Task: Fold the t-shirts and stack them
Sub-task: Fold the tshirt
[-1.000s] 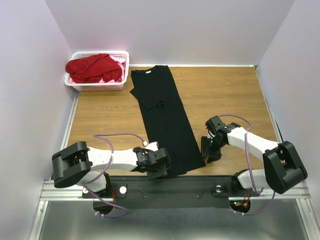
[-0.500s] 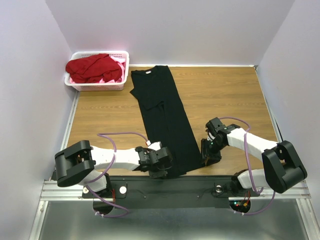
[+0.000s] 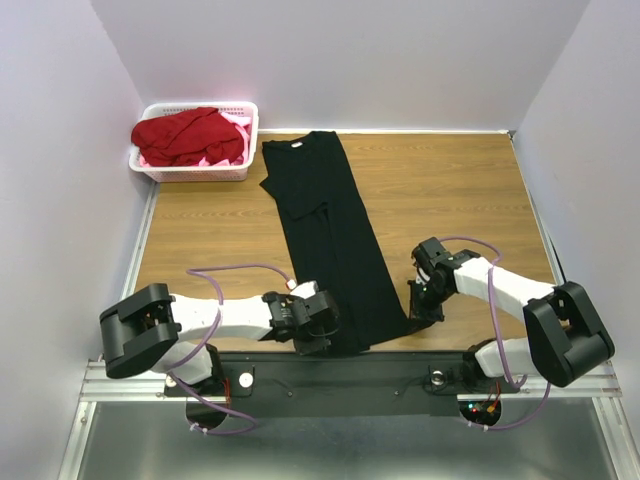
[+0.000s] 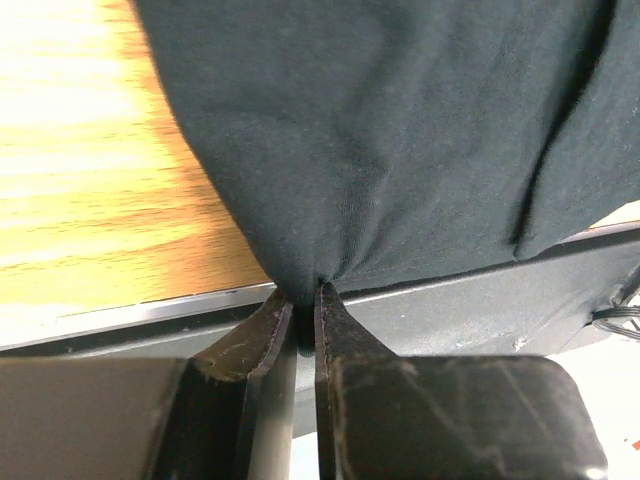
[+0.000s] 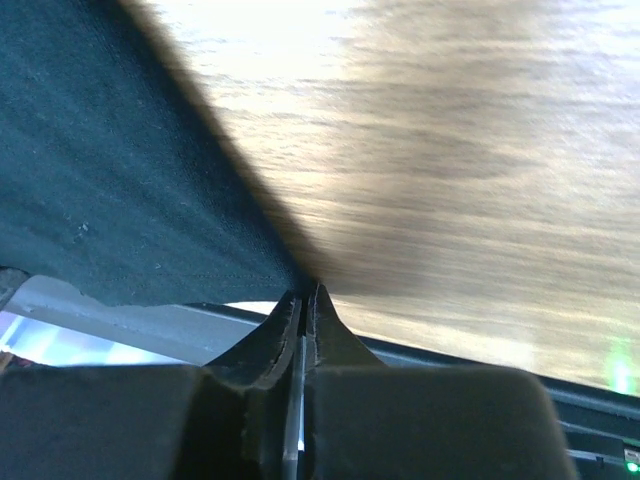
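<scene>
A black t-shirt [image 3: 330, 230] lies folded into a long strip down the middle of the wooden table, collar at the far end. My left gripper [image 3: 322, 336] is at the hem's near left corner. In the left wrist view it [image 4: 300, 295] is shut on a bunched pinch of the black t-shirt [image 4: 400, 130]. My right gripper [image 3: 419, 309] is at the hem's near right corner. In the right wrist view it [image 5: 305, 292] is shut, with the corner of the black t-shirt [image 5: 110, 180] running into its tips. A red t-shirt [image 3: 185, 135] and a pink one [image 3: 238, 117] lie crumpled in the basket.
A white slotted basket [image 3: 195, 174] stands at the far left corner of the table. Grey walls close in the left, right and far sides. A black metal rail [image 3: 380, 365] runs along the near edge, just on the near side of both grippers.
Both grippers have closed on the hem corners of the black t-shirt. The right gripper has dropped slightly toward the near right corner, and the left has edged left.
</scene>
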`<state>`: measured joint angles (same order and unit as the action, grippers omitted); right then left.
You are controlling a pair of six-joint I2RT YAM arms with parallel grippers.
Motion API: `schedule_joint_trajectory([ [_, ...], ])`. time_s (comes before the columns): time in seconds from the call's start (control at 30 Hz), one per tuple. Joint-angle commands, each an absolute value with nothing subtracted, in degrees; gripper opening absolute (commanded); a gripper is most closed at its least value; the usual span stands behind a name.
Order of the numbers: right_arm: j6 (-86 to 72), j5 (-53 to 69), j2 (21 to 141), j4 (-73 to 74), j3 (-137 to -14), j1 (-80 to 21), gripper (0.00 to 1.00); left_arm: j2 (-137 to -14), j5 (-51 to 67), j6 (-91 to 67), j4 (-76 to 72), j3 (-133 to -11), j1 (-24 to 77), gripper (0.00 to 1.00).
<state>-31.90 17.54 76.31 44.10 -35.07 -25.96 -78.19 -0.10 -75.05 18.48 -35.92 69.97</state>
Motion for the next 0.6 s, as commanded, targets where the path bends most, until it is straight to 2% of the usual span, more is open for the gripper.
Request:
schedule_joint_trajectory([
  [0.0,-32.9,10.9,74.5,49.3,-36.6,-26.3,0.01,-74.9,-2.9,-75.1,21.4,-33.8,68.9,0.09],
  [0.23,-32.2,12.6,74.2,50.0,-36.7,-26.3,0.01,-73.7,-2.2,-74.7,21.4,-33.3,68.6,0.08],
  [0.37,-31.9,13.5,73.4,50.9,-39.4,-26.3,0.01,-71.9,-1.4,-74.6,22.3,-34.3,68.6,0.03],
  [0.57,-30.9,11.5,75.6,53.4,-51.9,-26.3,0.01,-65.1,-3.2,-76.7,26.6,-37.6,67.1,0.01],
])
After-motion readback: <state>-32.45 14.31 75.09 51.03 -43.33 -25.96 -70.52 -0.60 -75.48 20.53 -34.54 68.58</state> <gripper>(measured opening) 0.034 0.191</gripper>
